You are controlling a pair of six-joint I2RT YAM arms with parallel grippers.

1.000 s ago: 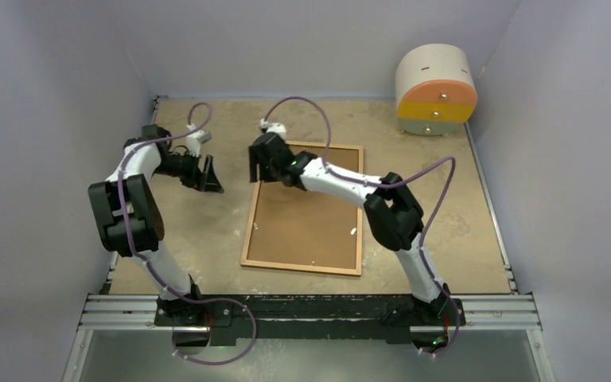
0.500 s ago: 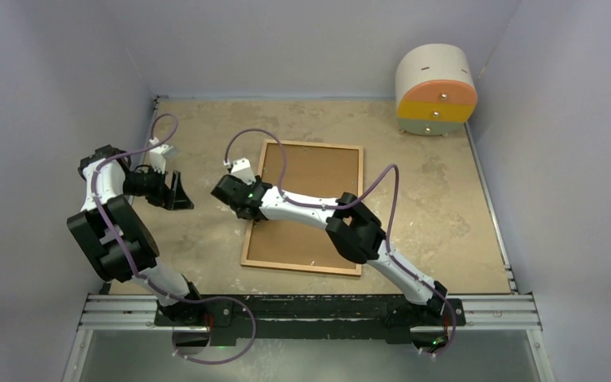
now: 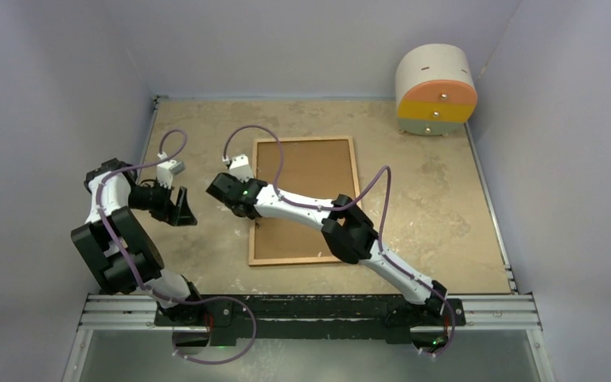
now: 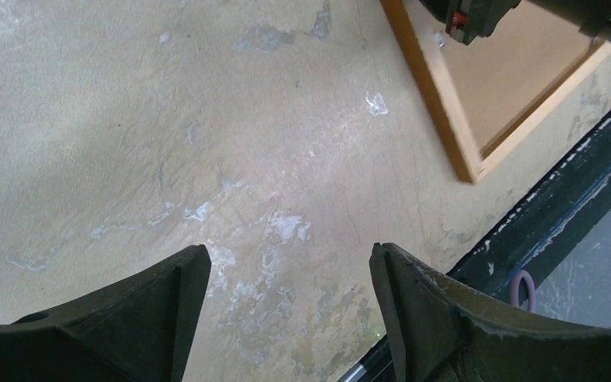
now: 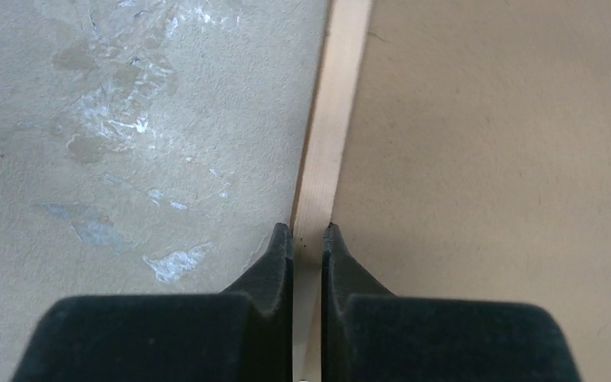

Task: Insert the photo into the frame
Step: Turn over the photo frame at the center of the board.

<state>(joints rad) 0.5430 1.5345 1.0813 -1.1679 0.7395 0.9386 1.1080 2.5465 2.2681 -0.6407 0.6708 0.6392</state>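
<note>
- Left arm (image 3: 115, 231) folds back on the left side of the table (image 3: 207, 247), wrist pointing toward the middle.
- Left gripper (image 3: 181, 208) hangs above bare tabletop, well apart from the frame. In the wrist view the left gripper (image 4: 286, 263) is spread wide, with 2 dark fingers (image 4: 159, 306) and only scuffed beige surface between them. It holds nothing.
- Table is beige and blotchy, with pale scrape marks (image 4: 282, 227) under the left claw. A black rail (image 3: 310, 306) runs along the near edge.
- Right gripper (image 3: 248, 213) sits at the frame's left long side, with the right arm (image 3: 350, 235) reaching across the frame's lower half from the right base.
- In the right wrist view, the right gripper (image 5: 306, 235) is almost pressed together. The 2 fingertips (image 5: 280, 243) pinch the frame's thin pale wood rail (image 5: 342, 95), one tip on the table side and one on the board side.
- Frame (image 3: 306, 171) lies flat-looking at table centre, back up, showing plain brown board inside an orange-brown edge. Its long sides run away from the bases, turned slightly. Cannot tell if the gripped edge is off the table.
- The frame's near corner (image 4: 465, 163) also shows in the left wrist view, close to the black rail.
- Purple cable (image 3: 247, 131) loops above the right wrist.
- Round cabinet (image 3: 436, 89) stands in the far right corner with orange, yellow and grey drawer fronts, well apart from the frame.
</note>
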